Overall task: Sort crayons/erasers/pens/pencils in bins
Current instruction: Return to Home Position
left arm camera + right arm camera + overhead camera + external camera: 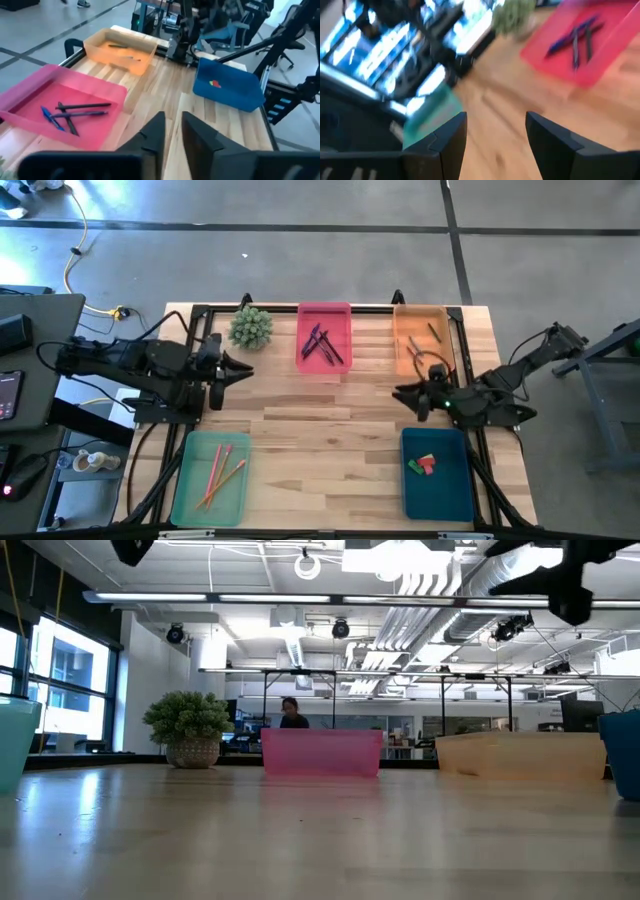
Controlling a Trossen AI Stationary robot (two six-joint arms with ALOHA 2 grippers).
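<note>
Everywhere shallow plastic bins [324, 364] (rectangular)

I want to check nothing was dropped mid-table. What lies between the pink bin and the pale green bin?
In the high view, only bare wooden table separates the pink bin from the pale green bin; nothing lies there.

open-plan lab, exposed ceiling ducts [440, 580], desks

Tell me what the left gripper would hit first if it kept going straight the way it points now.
Probably nothing on the table nearby: the left gripper points across bare wood toward the right gripper, passing short of the pink bin. Its height is unclear.
</note>
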